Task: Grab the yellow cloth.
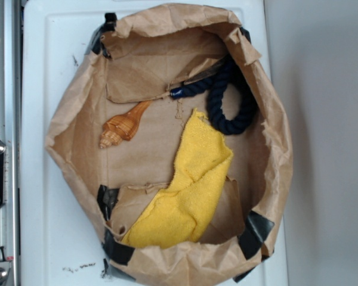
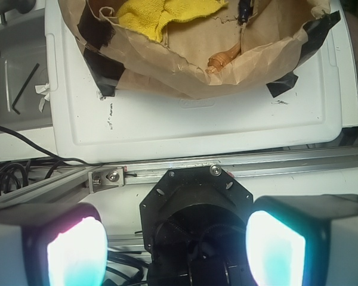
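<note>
In the wrist view the gripper is hanging with its two pale fingers spreading wide apart and holding nothing; the dark mount is sitting between them. Just beyond the fingertips a metal rail is crossing, and past it the white tray is lying. Farther ahead the brown paper is forming a crumpled bowl. Inside it, ahead of the left finger, the yellow cloth is lying well clear of the fingers, with the orange-brown seashell beside it toward the right finger. The navy rope is curling at the far rim.
</note>
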Available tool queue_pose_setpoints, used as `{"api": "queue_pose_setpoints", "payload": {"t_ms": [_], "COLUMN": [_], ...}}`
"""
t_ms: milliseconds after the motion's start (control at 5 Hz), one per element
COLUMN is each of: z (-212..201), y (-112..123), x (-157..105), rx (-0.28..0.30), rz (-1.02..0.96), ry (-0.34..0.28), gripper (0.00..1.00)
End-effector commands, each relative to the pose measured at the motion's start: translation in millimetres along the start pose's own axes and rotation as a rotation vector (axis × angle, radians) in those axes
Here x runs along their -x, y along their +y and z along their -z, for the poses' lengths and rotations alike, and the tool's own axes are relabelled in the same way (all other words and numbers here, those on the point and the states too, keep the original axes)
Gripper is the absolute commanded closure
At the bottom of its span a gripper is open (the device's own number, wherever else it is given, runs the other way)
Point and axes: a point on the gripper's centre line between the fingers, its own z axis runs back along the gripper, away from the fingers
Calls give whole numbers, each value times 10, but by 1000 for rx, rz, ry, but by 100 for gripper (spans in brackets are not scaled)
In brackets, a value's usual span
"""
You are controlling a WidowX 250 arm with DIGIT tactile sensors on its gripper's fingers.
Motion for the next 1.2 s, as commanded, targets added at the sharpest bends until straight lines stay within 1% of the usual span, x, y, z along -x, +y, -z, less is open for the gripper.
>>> {"api": "queue_pose_setpoints", "payload": {"t_ms": [0, 200, 400, 600, 800, 1000], "z": [0, -134, -94, 201, 704, 704], "y": [0, -185, -138, -65, 7, 7], "x": [0, -365, -852, -1168, -1449, -1449], "rx": [0, 96, 90, 149, 90, 90], "rz": [0, -49, -120, -215, -393, -393], "ry": [0, -58, -103, -170, -101, -101], "gripper": [0, 0, 0, 0, 0, 0]}}
